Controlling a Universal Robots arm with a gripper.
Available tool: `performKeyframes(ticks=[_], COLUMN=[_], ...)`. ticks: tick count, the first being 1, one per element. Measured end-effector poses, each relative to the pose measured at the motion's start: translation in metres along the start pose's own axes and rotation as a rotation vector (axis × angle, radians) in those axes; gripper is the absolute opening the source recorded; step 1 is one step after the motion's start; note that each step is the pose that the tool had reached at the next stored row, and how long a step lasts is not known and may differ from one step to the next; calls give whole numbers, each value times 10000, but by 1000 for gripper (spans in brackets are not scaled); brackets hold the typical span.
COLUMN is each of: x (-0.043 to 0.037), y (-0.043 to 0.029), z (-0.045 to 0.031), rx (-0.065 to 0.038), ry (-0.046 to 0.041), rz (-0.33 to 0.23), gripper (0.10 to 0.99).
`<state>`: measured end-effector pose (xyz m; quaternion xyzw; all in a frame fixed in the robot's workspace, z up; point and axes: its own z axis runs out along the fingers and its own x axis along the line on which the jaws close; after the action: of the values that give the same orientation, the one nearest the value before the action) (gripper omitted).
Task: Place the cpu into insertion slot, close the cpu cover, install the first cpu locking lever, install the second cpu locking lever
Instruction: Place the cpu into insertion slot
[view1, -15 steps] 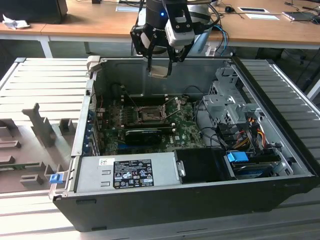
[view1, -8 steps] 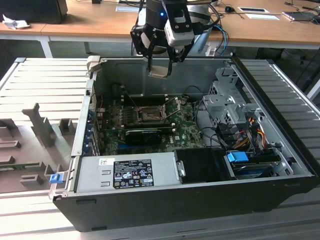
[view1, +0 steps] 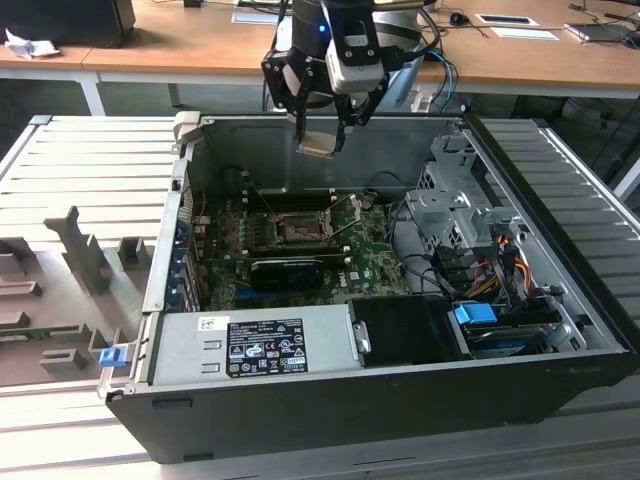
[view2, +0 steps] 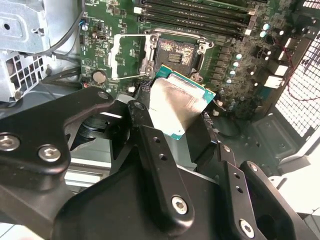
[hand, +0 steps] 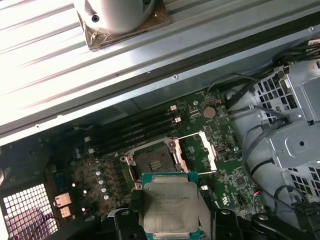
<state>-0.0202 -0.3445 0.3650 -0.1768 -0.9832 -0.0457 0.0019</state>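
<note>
You are looking into an open computer case lying on a ribbed grey worktop. Above it hangs the end effector, its fingers clamped on opposite edges of the cpu – a small pale metal square, well above the green board in the exterior view. In both wrist views the chip sits between the black fingers with its metal face to the camera, and it looks tilted rather than level.

The insertion slot lies bare on the board, a dark square with a silvery rim. Just beside it the cpu cover stands swung open, and memory slots run along an adjacent side.

Your main risks, as a judgement:
- The chip may meet the slot tilted or turned the wrong way, so that one corner lands first and bends the fine contacts.
- The hold is on thin edges, so a jolt could let the chip slip and drop onto the board.
- A finger or a chip edge may catch the raised cover or the thin metal levers near it, because they stand close to the slot.

Writing – a black-and-white label sits on the grey power supply at the front of the case, with lines of small print and symbols that cannot be made out. White markings on the board are equally too fine to read.
</note>
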Motion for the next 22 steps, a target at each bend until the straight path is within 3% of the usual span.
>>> performKeyframes(ticks=[22], x=[-1], y=[-2], z=[23], rx=[-23], ry=[-102], rz=[1132], gripper=[529])
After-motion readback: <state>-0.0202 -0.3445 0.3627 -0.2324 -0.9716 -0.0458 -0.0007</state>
